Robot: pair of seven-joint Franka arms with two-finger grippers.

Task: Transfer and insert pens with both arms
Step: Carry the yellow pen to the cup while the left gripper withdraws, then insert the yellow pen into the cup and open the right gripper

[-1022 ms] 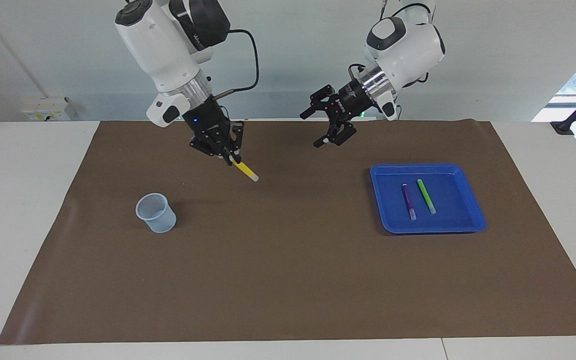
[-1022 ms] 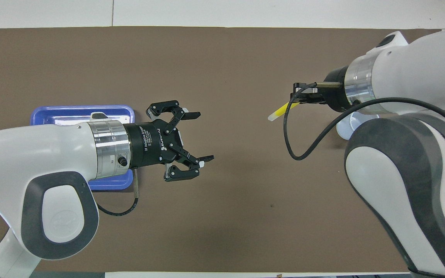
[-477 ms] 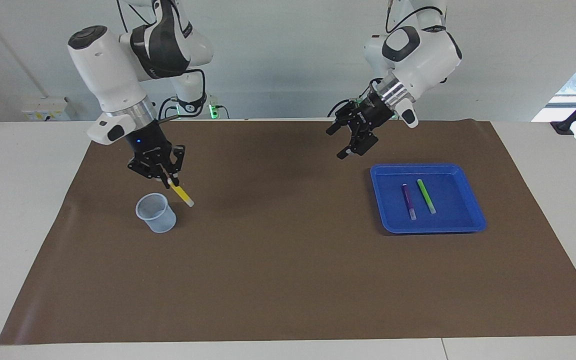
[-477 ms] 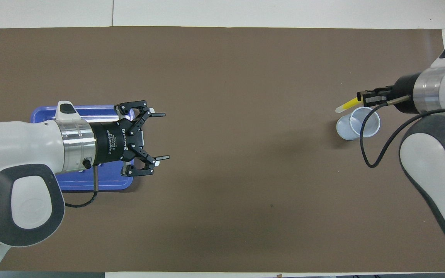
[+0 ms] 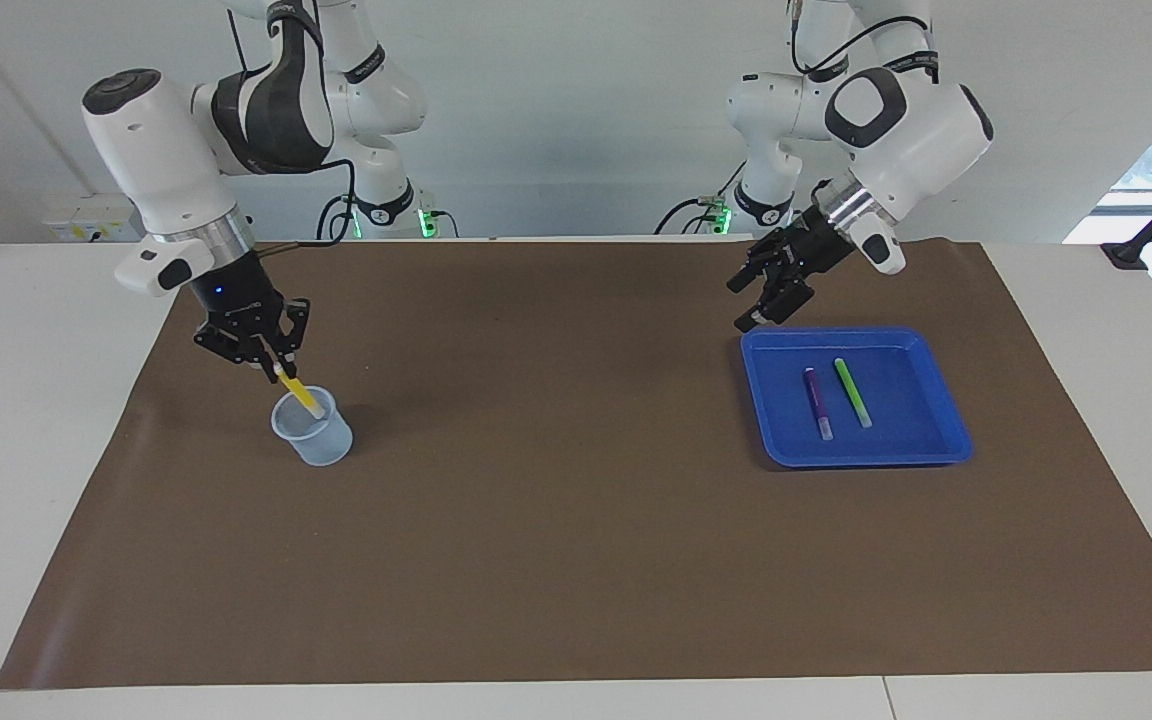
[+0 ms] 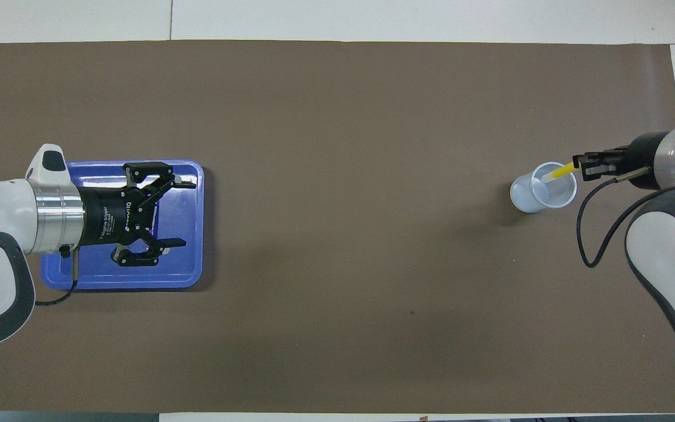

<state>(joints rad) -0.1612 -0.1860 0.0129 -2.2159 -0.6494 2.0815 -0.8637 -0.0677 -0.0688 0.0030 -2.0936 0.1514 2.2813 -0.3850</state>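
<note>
My right gripper (image 5: 274, 368) (image 6: 578, 165) is shut on the yellow pen (image 5: 301, 397) (image 6: 561, 173). The pen slants down with its pale end inside the mouth of the pale blue cup (image 5: 321, 445) (image 6: 525, 196). The purple pen (image 5: 817, 402) and the green pen (image 5: 852, 392) lie side by side in the blue tray (image 5: 856, 455) (image 6: 138, 285). In the overhead view the left arm hides both of them. My left gripper (image 5: 742, 303) (image 6: 185, 213) hangs open and holds nothing, in the air over the middle of the tray's side that faces the cup.
A brown mat (image 5: 576, 520) (image 6: 337, 117) covers most of the white table (image 5: 36, 400). The green-lit bases (image 5: 376, 190) (image 5: 766, 190) of my two arms stand at the robots' end, off the mat.
My right gripper carried the yellow pen from over the mat's middle to the cup, and the pen's end dipped into it. My left gripper, still open, drew back over the tray.
</note>
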